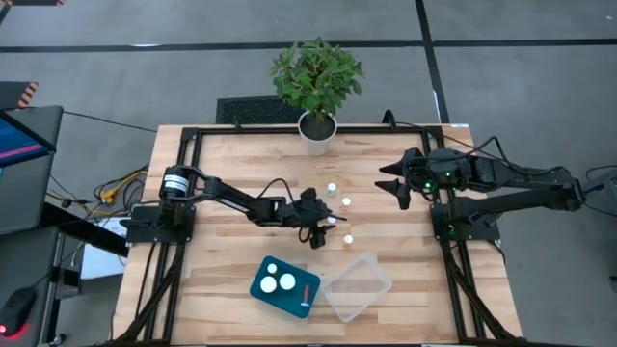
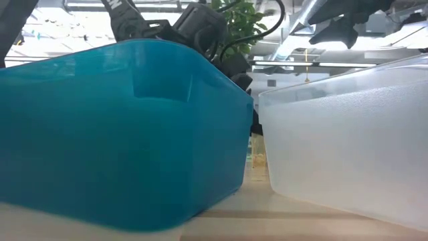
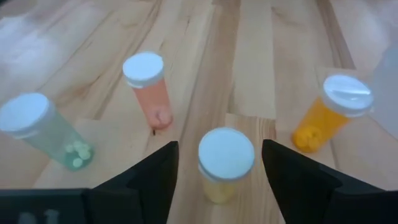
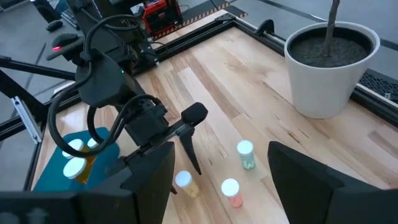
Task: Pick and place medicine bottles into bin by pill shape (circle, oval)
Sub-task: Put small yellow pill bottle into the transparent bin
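Honestly, no label or writing can be read on any bottle. The left gripper [image 3: 219,163] has its fingers apart around a yellow bottle [image 3: 225,163] standing between them, not clamped. Near it stand a pink bottle [image 3: 149,87], a green bottle [image 3: 43,129] and an orange bottle [image 3: 329,112], apart from one another. The right gripper [image 1: 397,183], fingers apart, waits above the table's right side.

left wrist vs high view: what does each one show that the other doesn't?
Only the left wrist view: pills inside the green bottle and orange bottle, and the yellow bottle standing between the open fingers of the left gripper.
Only the high view: the teal bin with three white caps in it, the clear bin, the potted plant, the right gripper.
Both: four white-capped bottles on the wooden table.
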